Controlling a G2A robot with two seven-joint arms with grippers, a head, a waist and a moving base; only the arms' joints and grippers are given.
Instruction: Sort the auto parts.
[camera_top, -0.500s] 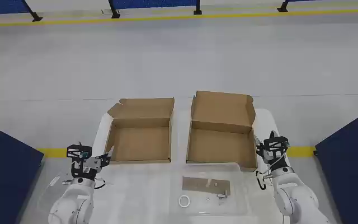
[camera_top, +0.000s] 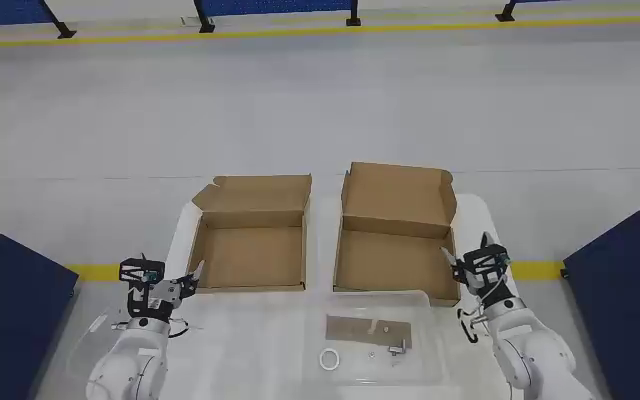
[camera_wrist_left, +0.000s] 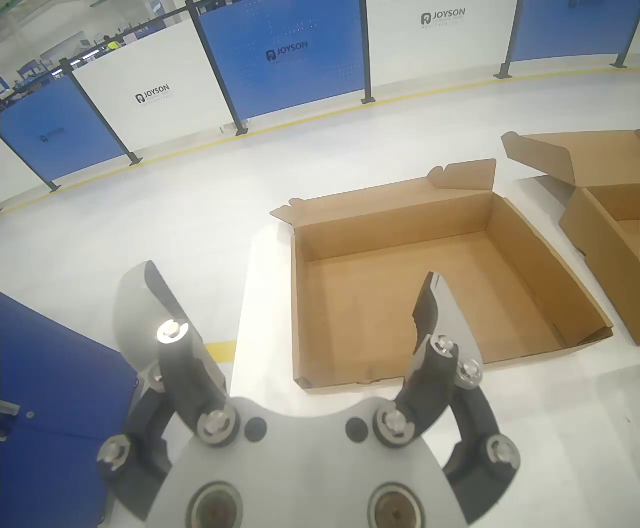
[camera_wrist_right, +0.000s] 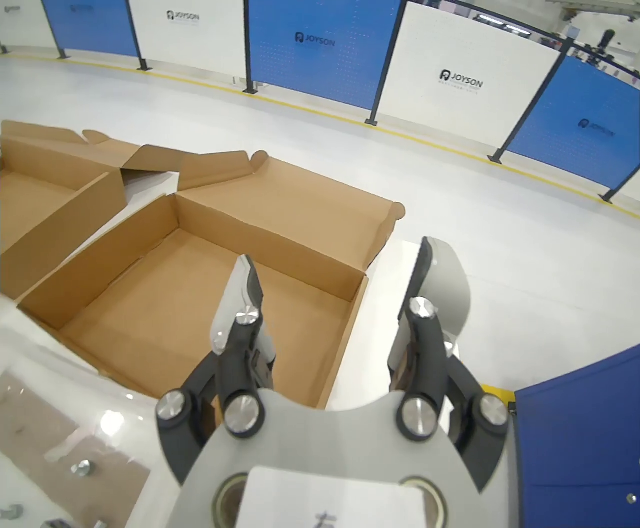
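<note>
Cardboard on both sides, and no part picked up yet. The left gripper (camera_wrist_left: 291, 277) hangs with its fingers spread and nothing between them, the left box (camera_wrist_left: 440, 295) just ahead of it. The right gripper (camera_wrist_right: 336, 255) is spread and bare too, just beside the near outer corner of the right box (camera_wrist_right: 200, 300). The parts lie in a clear tray (camera_top: 420, 296), behind the right gripper and off toward the other arm, well apart from the left gripper.

Likely trouble comes from the parts being small and flat on a slick floor. Wide fingers may shove a piece along instead of pinching it, or close on two at once. The tray wall is see-through and easy to clip on the way in. The right gripper sits close to its box wall, so a careless swing could nudge the box.

A thin white ring (camera_top: 330, 359) lies flat. A shiny round-headed bolt (camera_wrist_right: 80, 468) and a few other small metal bits sit by a brown sheet (camera_top: 368, 330).
</note>
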